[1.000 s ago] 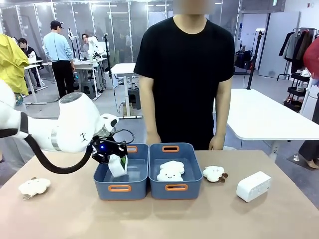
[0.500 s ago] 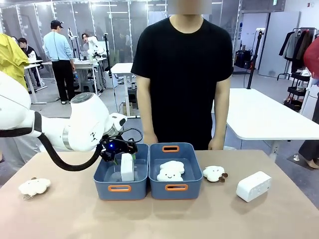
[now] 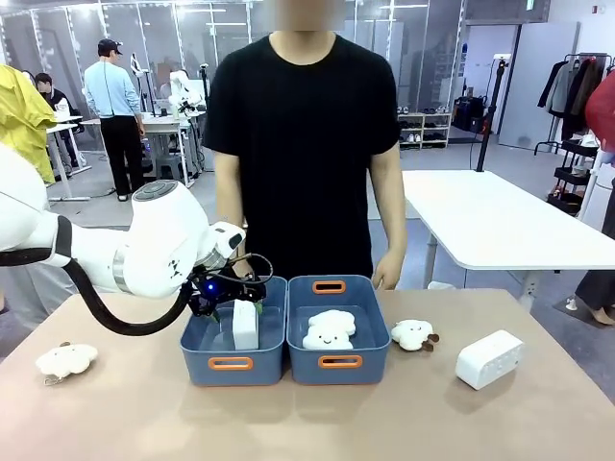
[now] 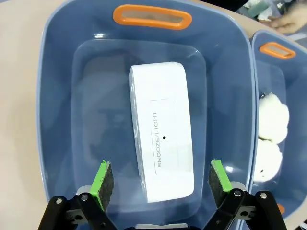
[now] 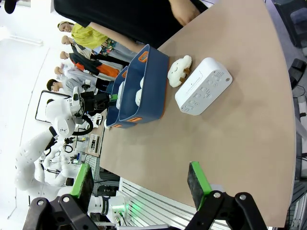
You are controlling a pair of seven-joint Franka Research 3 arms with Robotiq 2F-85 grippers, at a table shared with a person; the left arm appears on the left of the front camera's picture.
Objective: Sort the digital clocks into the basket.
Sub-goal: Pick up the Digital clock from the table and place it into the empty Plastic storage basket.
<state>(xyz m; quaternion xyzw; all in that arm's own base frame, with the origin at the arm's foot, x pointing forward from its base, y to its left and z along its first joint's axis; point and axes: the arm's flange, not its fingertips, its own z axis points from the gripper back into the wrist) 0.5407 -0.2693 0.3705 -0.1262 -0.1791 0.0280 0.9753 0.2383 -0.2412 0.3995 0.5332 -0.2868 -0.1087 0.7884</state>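
One white digital clock [image 3: 246,325] [image 4: 162,143] rests inside the left blue basket [image 3: 197,346] [image 4: 48,96], its "SNOOZE/LIGHT" face turned toward my left wrist camera. My left gripper [image 3: 229,303] [image 4: 159,175] hovers just above it, open, green pads [image 4: 102,176] either side of the clock and apart from it. A second white digital clock [image 3: 488,358] [image 5: 203,85] lies on the table at the far right. My right gripper [image 5: 139,181] is open and empty, high above the table's right end.
The right blue basket [image 3: 373,351] [image 5: 148,81] holds a white plush cloud [image 3: 329,329]. Another plush [image 3: 414,334] [image 5: 178,69] lies between that basket and the loose clock, and a third [image 3: 66,358] at the far left. A person stands behind the baskets.
My left gripper carried the clock over the left basket, lowered it and opened, leaving it inside. The person has shifted to the left.
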